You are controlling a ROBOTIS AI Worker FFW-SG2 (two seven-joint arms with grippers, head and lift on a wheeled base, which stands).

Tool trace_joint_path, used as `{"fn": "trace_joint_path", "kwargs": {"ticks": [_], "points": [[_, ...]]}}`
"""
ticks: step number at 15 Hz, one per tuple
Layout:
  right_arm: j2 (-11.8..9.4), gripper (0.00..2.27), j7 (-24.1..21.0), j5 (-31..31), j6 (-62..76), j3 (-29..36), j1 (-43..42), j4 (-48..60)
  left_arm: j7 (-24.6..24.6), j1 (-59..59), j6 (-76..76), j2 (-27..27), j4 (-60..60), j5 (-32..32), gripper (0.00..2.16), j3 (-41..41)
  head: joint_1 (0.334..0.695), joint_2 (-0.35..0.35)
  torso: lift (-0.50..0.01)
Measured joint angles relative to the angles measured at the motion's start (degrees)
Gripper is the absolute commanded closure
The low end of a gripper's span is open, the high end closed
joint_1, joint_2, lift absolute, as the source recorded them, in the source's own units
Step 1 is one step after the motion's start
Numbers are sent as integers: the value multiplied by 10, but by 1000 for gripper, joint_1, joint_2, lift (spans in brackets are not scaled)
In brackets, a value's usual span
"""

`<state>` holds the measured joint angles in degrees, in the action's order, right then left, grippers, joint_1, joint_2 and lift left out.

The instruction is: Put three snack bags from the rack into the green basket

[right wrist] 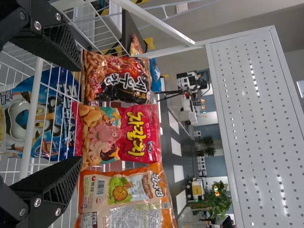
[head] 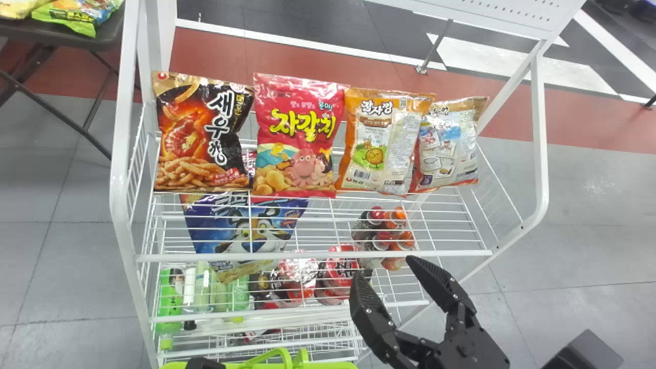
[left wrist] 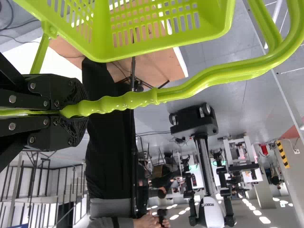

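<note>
Bags [head: 302, 133], glossy, pillow-shaped, on wire rack [head: 435, 253]; ridged right end effector [head: 383, 266] spread.

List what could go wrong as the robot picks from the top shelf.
The open right gripper might catch the shelf's white front rail on its way in. Closing on the orange bag could drag the overlapping one. The basket, held by its handle, may tip as bags land.

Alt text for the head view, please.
The open right gripper hangs before a white wire rack with four snack bags in a row on its top shelf; the green basket shows at the bottom edge.
</note>
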<state>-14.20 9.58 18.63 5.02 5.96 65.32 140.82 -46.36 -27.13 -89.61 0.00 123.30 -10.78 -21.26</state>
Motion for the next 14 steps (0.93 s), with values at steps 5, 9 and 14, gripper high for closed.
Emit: {"fn": "trace_joint_path", "kwargs": {"ticks": [5,9,14], "points": [[-3,174,0,0,1,-3,-4,-4,1,-2,0,0,0,-3,1416,0,695,-350,0],[-6,174,0,0,3,-3,-4,-5,1,-3,0,0,0,-5,1416,0,695,-350,0],[-9,174,0,0,5,-3,-4,-5,1,-3,0,0,1,-6,1416,0,695,-350,0]]}}
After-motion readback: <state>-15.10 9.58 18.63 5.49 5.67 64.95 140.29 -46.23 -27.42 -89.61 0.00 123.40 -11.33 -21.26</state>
